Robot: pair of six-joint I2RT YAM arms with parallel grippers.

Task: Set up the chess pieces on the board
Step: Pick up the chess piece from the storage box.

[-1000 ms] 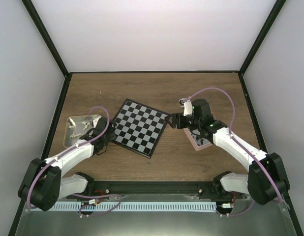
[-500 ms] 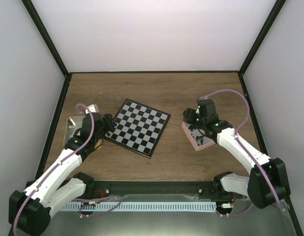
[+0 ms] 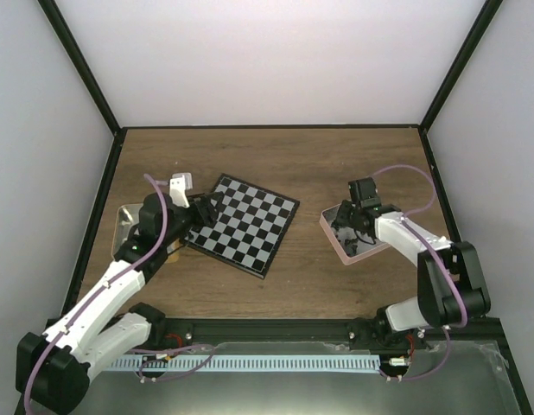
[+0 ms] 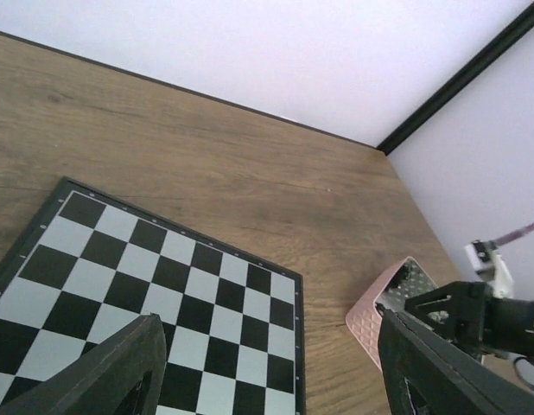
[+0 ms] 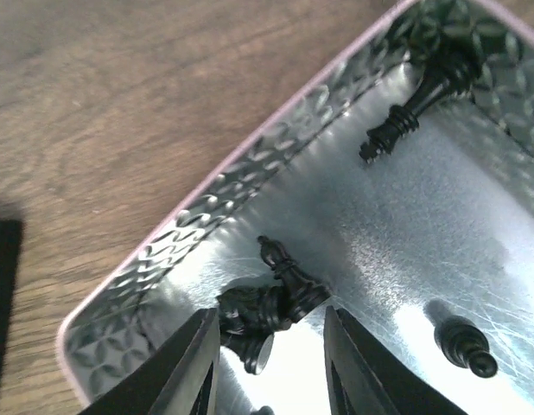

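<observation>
The board (image 3: 246, 224) lies tilted at mid-table; it fills the lower left of the left wrist view (image 4: 163, 277). My left gripper (image 3: 204, 210) hovers over the board's left corner, open, with nothing between its fingers (image 4: 103, 372). My right gripper (image 3: 347, 226) is down inside the pink tray (image 3: 334, 242). In the right wrist view its jaws (image 5: 271, 367) stand apart on either side of a clump of black chess pieces (image 5: 263, 311). A black bishop (image 5: 289, 270) leans on that clump. Another black piece (image 5: 414, 104) and a pawn (image 5: 461, 341) lie loose on the tray floor.
A tan tray (image 3: 122, 226) sits left of the board, mostly hidden under my left arm. The pink tray (image 4: 375, 311) and the right gripper (image 4: 474, 316) show at the right of the left wrist view. Black frame posts and white walls ring the table.
My left gripper moved from the board's near-left edge up to its left corner and opened. My right gripper left the board's right corner, dropped into the pink tray, and its jaws narrowed.
</observation>
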